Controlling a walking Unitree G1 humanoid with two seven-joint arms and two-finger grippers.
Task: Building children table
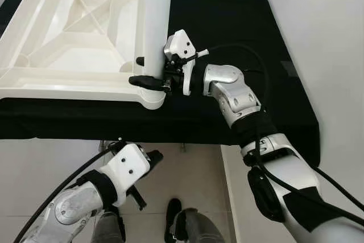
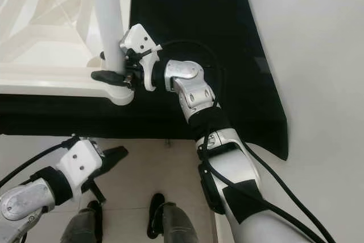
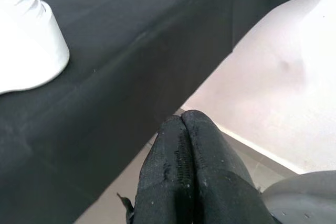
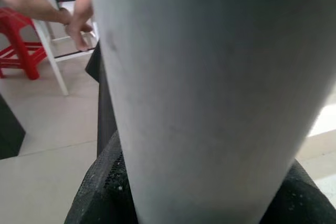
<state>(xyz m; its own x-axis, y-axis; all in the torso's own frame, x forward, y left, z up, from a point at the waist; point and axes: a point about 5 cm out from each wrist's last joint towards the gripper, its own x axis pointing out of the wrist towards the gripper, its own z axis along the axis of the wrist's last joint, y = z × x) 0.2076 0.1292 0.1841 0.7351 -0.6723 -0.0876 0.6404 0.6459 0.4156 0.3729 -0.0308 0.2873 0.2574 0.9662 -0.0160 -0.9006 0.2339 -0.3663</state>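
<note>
A white plastic table top (image 1: 74, 78) lies upside down on a black-covered surface, ribs facing up. A white round table leg (image 1: 157, 21) stands upright in its near right corner socket. My right gripper (image 1: 143, 71) is shut on the table leg near its base, one black finger on each side; up close the table leg (image 4: 210, 93) sits between the black fingers (image 4: 100, 192). My left gripper (image 1: 149, 162) is just in front of the surface's front edge, at about table-top height, shut with nothing in it; its fingers (image 3: 186, 177) are pressed together.
The black cloth (image 1: 227, 21) covers the work surface and hangs over its front edge. Pale tiled floor (image 1: 199, 169) lies below, with my feet (image 1: 173, 209) on it. A person's bare legs and feet, a white stool and a red stool (image 4: 21, 45) are beyond the leg.
</note>
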